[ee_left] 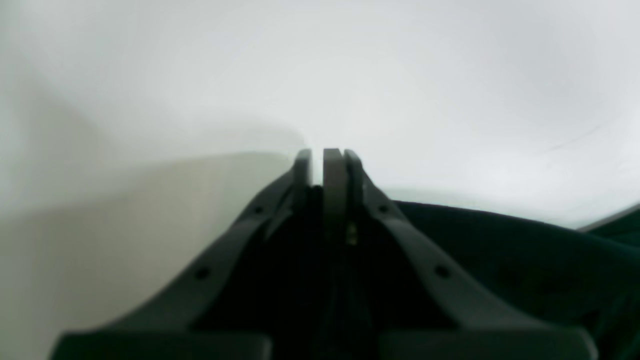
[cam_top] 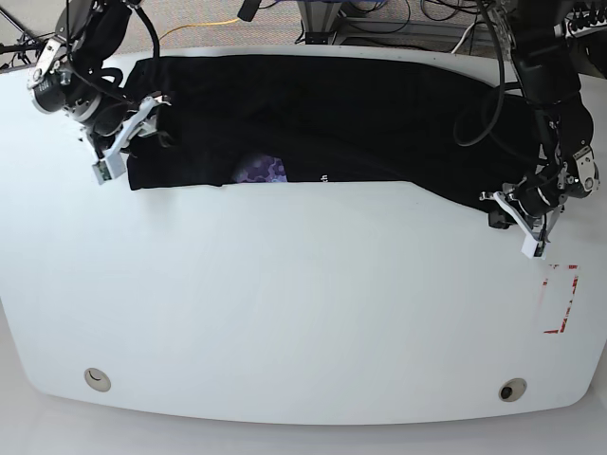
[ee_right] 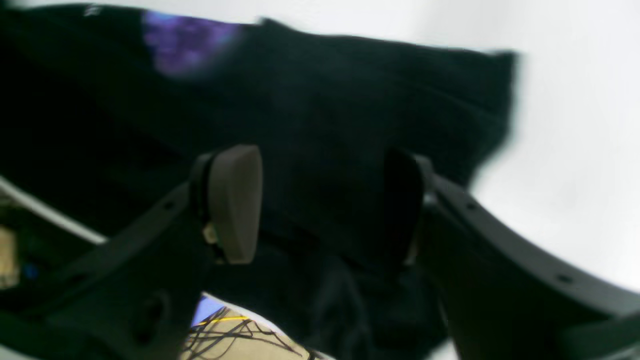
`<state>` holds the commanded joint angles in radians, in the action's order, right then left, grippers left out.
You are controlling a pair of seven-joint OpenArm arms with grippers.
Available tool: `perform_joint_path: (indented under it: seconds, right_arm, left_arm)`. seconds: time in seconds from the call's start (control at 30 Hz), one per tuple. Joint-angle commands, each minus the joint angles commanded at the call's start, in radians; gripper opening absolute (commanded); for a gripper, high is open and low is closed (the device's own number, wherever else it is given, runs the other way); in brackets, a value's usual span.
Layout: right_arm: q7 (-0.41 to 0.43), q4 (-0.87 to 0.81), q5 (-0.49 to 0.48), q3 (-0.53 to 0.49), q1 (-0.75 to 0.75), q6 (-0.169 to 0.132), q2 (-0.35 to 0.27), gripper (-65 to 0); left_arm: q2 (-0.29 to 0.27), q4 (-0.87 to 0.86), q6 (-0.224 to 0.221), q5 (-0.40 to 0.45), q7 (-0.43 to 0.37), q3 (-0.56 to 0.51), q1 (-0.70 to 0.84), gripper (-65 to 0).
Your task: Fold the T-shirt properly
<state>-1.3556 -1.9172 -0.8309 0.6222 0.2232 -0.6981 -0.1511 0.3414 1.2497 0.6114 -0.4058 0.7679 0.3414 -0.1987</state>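
Bench (cam_top: pixel 303 313) is white, with a rounded near edge in the base view. You've got one round fitting (cam_top: pixel 97 379) by its near-left corner and another round fitting (cam_top: pixel 512 390) by its near-right corner. Red marks (cam_top: pixel 561 300) sit near the right edge, farther in than that second fitting.

Next out, your left gripper (cam_top: pixel 507 214) is pressed together, pinching a near-right bit of the T-shirt (cam_top: pixel 360 118); your left wrist view has cloth right between the tips, more spreading below and off to the right.

Your right gripper (cam_top: pixel 166 119) is spread, nothing pinched. It's over the shirt's left end, with black cloth showing between and beyond its fingers in the right wrist view; can't tell if they touch it.

Shirt lies wide across the far part of the bench, running from under your right claw to your left one. Purple patch (cam_top: pixel 260 169) and white lettering (cam_top: pixel 324 177) show along its near side, between both claws. Cloth looks creased in your right wrist view. Cables (cam_top: pixel 379 19) run beyond the far edge.
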Motion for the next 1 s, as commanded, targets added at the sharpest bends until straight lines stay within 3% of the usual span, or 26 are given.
perform_joint_path:
  seconds: [0.17,0.37,0.53,0.73,1.0]
  right_arm:
    - [0.002,0.133,0.061,-0.005,-0.04,0.0,0.006,-52.8]
    - [0.072,0.258,0.172,-0.005,-0.068,0.0,0.005,-53.3]
    - [0.106,0.316,0.215,-0.006,-0.074,0.0,0.002,-53.3]
    - [0.124,0.319,0.229,-0.006,-0.072,0.0,0.002,-53.3]
    - [0.124,0.319,0.229,-0.006,-0.074,0.0,0.002,-53.3]
  left_arm:
    - [-0.005,0.192,0.0,0.003,-0.002,0.031,0.077,-65.0]
    - [-0.002,0.362,0.008,0.0,-0.002,0.041,0.167,-65.0]
    - [0.002,0.494,0.087,0.006,-0.002,0.048,0.275,-65.0]
    - [-0.002,0.597,0.087,0.006,-0.002,0.126,0.413,-64.9]
    - [0.031,0.568,0.087,0.009,-0.003,0.176,0.509,-64.6]
